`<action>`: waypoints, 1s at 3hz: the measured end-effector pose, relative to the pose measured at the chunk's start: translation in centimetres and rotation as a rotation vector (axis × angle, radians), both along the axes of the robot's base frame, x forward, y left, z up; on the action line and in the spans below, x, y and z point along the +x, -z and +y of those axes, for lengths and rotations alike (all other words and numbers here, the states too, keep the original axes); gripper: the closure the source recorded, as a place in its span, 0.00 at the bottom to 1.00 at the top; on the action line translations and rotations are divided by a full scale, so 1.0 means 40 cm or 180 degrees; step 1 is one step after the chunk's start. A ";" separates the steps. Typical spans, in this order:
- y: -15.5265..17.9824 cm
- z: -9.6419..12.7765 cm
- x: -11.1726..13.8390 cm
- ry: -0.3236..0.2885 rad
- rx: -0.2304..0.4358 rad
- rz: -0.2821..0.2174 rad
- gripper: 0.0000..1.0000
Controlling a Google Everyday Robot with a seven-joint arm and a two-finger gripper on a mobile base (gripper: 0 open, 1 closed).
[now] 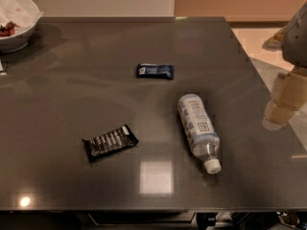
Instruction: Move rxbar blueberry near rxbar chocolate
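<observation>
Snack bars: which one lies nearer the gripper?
The rxbar blueberry, dark blue, farther back; the black rxbar chocolate lies front-left. The gripper hangs at the right edge.

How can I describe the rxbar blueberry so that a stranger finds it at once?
On the dark table, look beyond the lying water bottle, left of the gripper at the right edge. The rxbar blueberry is the small dark blue bar; the rxbar chocolate is black and nearer the front.

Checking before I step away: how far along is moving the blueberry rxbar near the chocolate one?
Nothing looks done yet: the rxbar blueberry lies apart from the rxbar chocolate, farther back. Nothing is in hand: the gripper hangs at far right, away from both bars. Left: the whole grasp, carry and placement.
</observation>
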State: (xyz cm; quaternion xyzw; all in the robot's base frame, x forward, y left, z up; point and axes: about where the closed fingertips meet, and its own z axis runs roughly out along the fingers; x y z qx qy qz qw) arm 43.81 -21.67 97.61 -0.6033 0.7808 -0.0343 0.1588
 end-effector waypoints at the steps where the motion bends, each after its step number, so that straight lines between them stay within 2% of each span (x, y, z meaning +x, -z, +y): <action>1: 0.000 0.000 0.000 0.0000 0.0000 0.0000 0.00; 2: 0.005 0.005 0.015 -0.0004 0.0013 0.0010 0.00; 3: 0.058 0.055 0.167 -0.0049 0.0146 0.0124 0.00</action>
